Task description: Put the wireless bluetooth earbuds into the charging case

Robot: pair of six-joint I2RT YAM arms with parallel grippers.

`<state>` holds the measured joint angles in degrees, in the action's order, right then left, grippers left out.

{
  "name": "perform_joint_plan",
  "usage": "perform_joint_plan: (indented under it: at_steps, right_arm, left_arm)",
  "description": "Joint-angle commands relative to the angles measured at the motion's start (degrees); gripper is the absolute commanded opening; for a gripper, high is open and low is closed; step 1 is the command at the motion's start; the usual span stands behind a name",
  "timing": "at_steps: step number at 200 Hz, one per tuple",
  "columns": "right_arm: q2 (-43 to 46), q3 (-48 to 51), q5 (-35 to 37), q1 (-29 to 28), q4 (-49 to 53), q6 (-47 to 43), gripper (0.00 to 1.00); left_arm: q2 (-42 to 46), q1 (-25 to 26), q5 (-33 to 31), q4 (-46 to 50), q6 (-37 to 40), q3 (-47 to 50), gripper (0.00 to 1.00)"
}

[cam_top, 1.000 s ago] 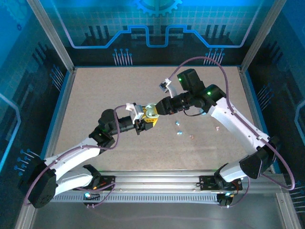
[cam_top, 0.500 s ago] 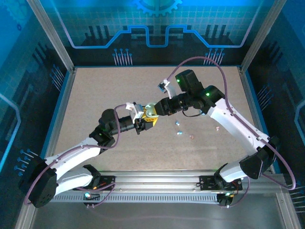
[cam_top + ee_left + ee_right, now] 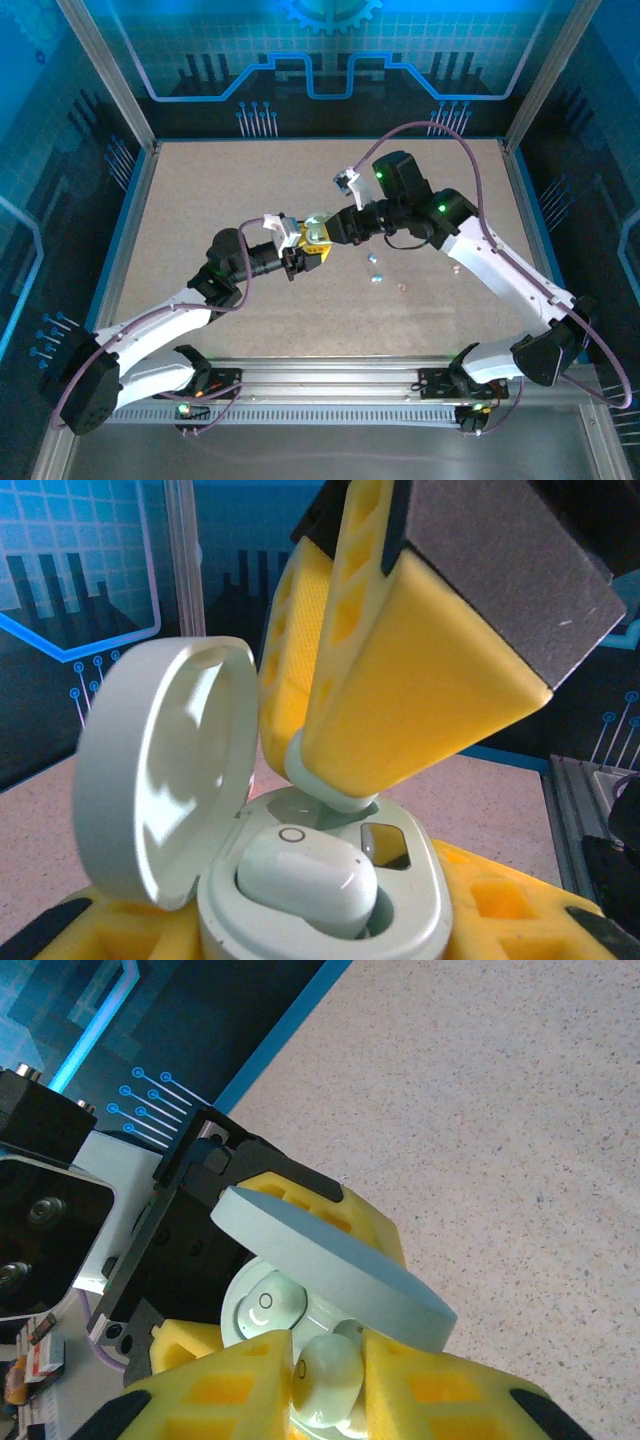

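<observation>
Earbuds [image 3: 305, 875] are half stowed: one lies seated in the left well of the case [image 3: 225, 915], at the lower middle of the left wrist view.

In the top view, the left gripper [image 3: 298, 258] sits just left of centre, closed narrow on the case, whose lid [image 3: 160, 780] stands swung open. Just beside it to the right, the right gripper [image 3: 322, 235] pinches the second earbud [image 3: 325, 1370] between its yellow pads. Further right, a few small pale bits [image 3: 375, 258] lie loose on the bench [image 3: 200, 200], well apart from both grippers.

The step in hand looks like seating the second earbud in the empty well [image 3: 385, 845]. The next move calls for a straight, aligned push down, then letting go without knocking the lid.

The left wrist view shows the pale empty well right under the yellow fingertips, though whether the earbud touches it I cannot tell. The right wrist view shows the pinch itself and the lid edge-on above it. The top view adds the loose bits, but the case is too small to read there.
</observation>
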<state>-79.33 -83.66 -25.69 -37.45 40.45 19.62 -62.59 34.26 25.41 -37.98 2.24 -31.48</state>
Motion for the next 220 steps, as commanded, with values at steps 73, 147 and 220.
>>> perform_joint_plan:
  at_steps: [73, 147, 220]
  right_arm:
    - [0.84, 1.13, 1.12, -0.84, -3.56, -1.26, 0.3]
    - [1.02, -0.38, 3.09, -0.77, -0.34, -1.63, 0.39]
    - [1.46, -1.8, 4.6, -0.47, 2.51, -0.55, 0.43]
  left_arm:
    - [0.2, 0.6, 2.85, -3.21, -1.27, -2.27, 0.35]
    - [0.82, 0.54, 1.92, -2.93, -0.84, -2.09, 0.36]
    - [1.43, 0.55, 0.93, -2.07, 0.0, -1.91, 0.36]
